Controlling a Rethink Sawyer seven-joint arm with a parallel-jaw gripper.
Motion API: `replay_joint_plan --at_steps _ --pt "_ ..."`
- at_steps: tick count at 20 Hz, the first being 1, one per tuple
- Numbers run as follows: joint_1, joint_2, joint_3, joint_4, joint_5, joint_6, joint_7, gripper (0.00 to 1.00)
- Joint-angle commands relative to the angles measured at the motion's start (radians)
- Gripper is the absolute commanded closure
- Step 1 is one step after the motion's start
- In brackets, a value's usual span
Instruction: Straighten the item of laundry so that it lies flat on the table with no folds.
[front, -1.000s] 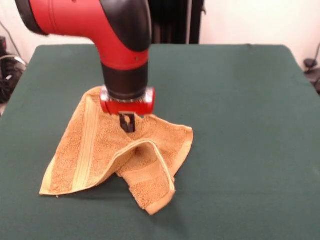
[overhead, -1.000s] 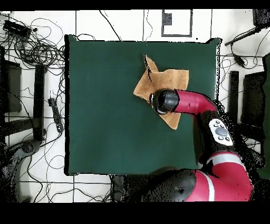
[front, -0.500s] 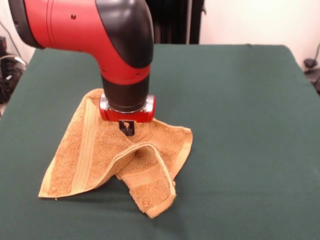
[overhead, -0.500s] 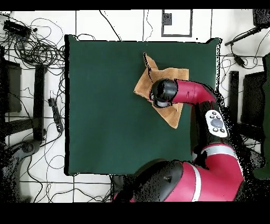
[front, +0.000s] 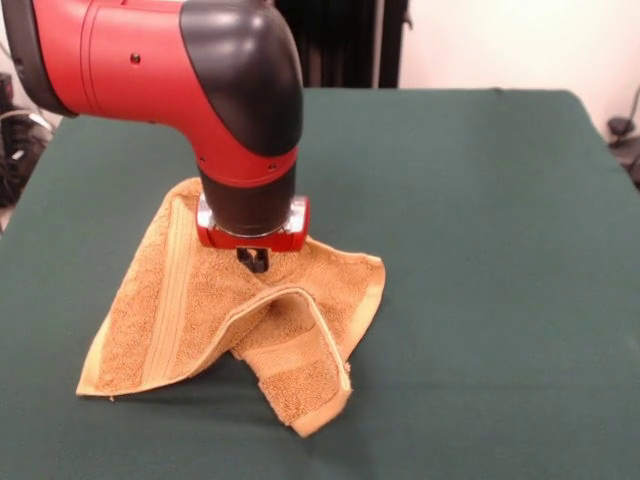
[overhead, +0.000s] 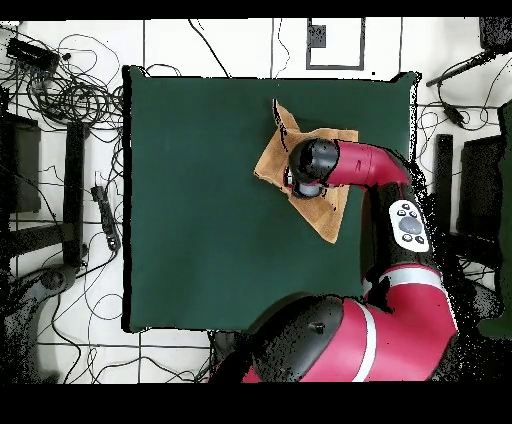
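Hanging from the red and black arm (front: 200, 90), the gripper (front: 253, 260) points straight down with its dark tips at the towel (front: 190, 310), near the cloth's raised middle. Whether the tips are closed on the fabric or merely touching it cannot be told. The golden-orange towel lies crumpled on the green table (front: 480, 250), one corner folded over toward the front and a woven band running along its left side. Seen from overhead, the towel (overhead: 272, 160) sits toward the table's far right part.
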Motion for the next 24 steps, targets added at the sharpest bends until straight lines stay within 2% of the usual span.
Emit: replay_joint_plan --at_steps 1,7,10,18,21,24 --pt "-0.014 0.247 0.059 -0.033 -0.117 -0.452 0.04 1.0" --pt "-0.034 0.241 0.067 -0.013 -0.127 -0.453 0.001 1.0" --pt "-0.044 0.232 0.063 0.011 -0.122 -0.465 0.018 1.0" --pt "-0.069 0.219 0.075 0.02 -0.113 -0.398 -0.033 1.0" --pt "-0.08 0.216 0.073 0.033 -0.129 -0.437 -0.026 1.0" --pt "-0.082 0.205 0.059 0.065 -0.139 -0.482 0.029 1.0"
